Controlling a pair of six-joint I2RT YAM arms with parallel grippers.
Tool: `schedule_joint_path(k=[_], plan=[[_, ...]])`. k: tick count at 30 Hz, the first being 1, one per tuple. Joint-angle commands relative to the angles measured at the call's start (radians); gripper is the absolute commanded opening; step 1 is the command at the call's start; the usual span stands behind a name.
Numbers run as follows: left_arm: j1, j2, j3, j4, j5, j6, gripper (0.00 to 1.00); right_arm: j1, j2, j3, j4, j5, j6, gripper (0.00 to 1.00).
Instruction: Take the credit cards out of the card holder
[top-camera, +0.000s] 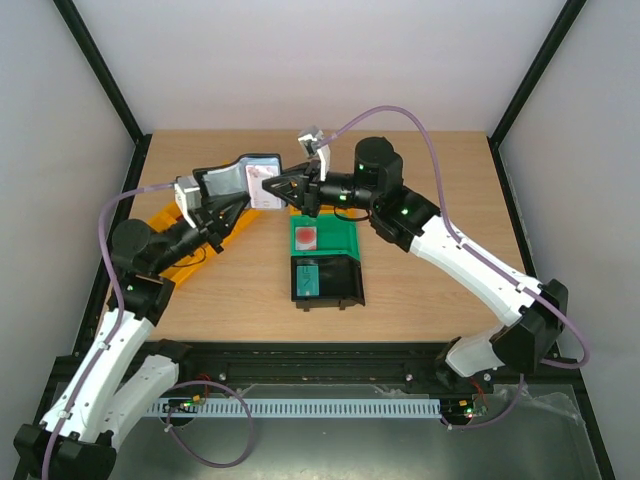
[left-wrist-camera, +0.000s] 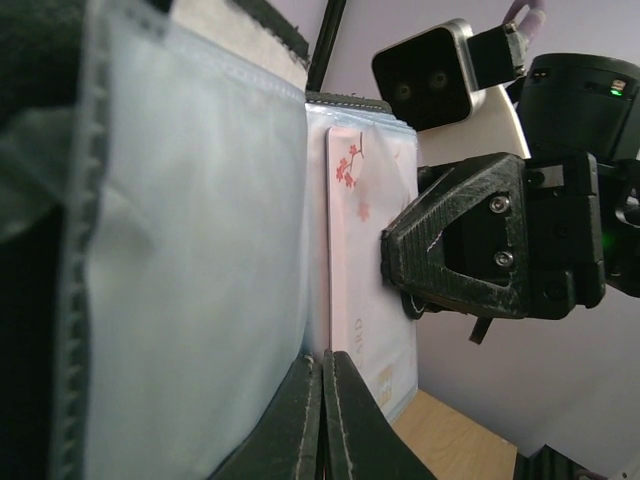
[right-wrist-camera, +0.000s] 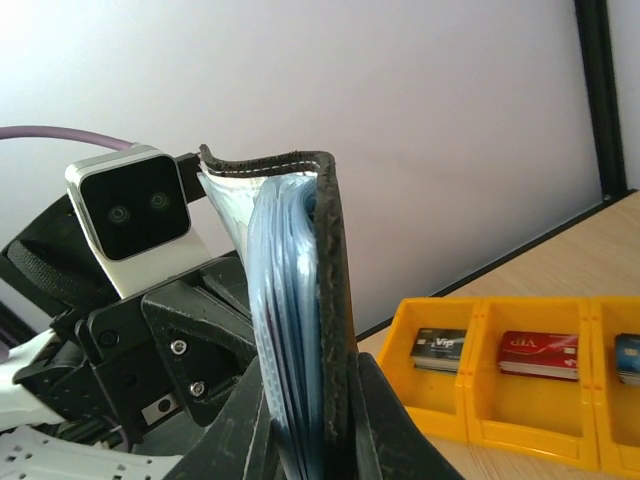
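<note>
Only the right hand (top-camera: 292, 188) is clamping the raised card holder (top-camera: 228, 182); its pale card (left-wrist-camera: 360, 250) is in a clear sleeve.

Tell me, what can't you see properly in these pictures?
Top view: the yellow plastic bins are mostly hidden by the left arm.
Left wrist view: the right gripper covers part of the pale blossom-printed card.
Right wrist view: the black bifold wallet is edge-on, so its pockets' contents cannot be seen.
</note>
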Motion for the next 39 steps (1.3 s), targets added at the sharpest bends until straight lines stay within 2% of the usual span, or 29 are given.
schedule_joint_path(k=[1,5,9,12,13,19,22,24,28,34,39], plan=[[-0.004,-0.015,-0.008,0.000,0.030,0.040,0.02,0.007,0.032,0.050,0.021,-0.226,-0.014,0.02],[-0.001,-0.020,-0.003,-0.024,0.016,0.057,0.02,-0.022,0.039,0.049,0.059,-0.321,0.026,0.02],[0.027,-0.021,0.021,-0.089,-0.065,0.073,0.03,-0.037,0.049,0.089,-0.029,-0.372,-0.011,0.02],[0.040,-0.025,0.043,-0.135,-0.076,0.156,0.06,-0.039,0.046,0.099,-0.072,-0.388,-0.036,0.02],[0.039,-0.025,0.049,-0.151,-0.068,0.187,0.09,-0.039,0.045,0.099,-0.071,-0.396,-0.030,0.02],[0.053,-0.036,0.078,-0.241,-0.081,0.257,0.42,-0.040,0.034,0.137,-0.166,-0.385,-0.087,0.02],[0.062,-0.042,0.084,-0.257,-0.075,0.260,0.50,-0.041,0.022,0.143,-0.176,-0.375,-0.093,0.02],[0.063,-0.043,0.078,-0.246,-0.047,0.267,0.51,-0.041,0.016,0.142,-0.176,-0.372,-0.094,0.02],[0.057,-0.035,0.069,-0.152,0.096,0.265,0.39,-0.040,0.013,0.128,-0.148,-0.344,-0.067,0.02],[0.045,-0.016,0.109,-0.076,0.239,0.153,0.44,-0.041,0.016,0.136,-0.120,-0.165,-0.034,0.01],[0.045,-0.004,0.106,-0.064,0.205,0.060,0.44,-0.041,0.033,0.140,-0.017,-0.086,0.091,0.02]])
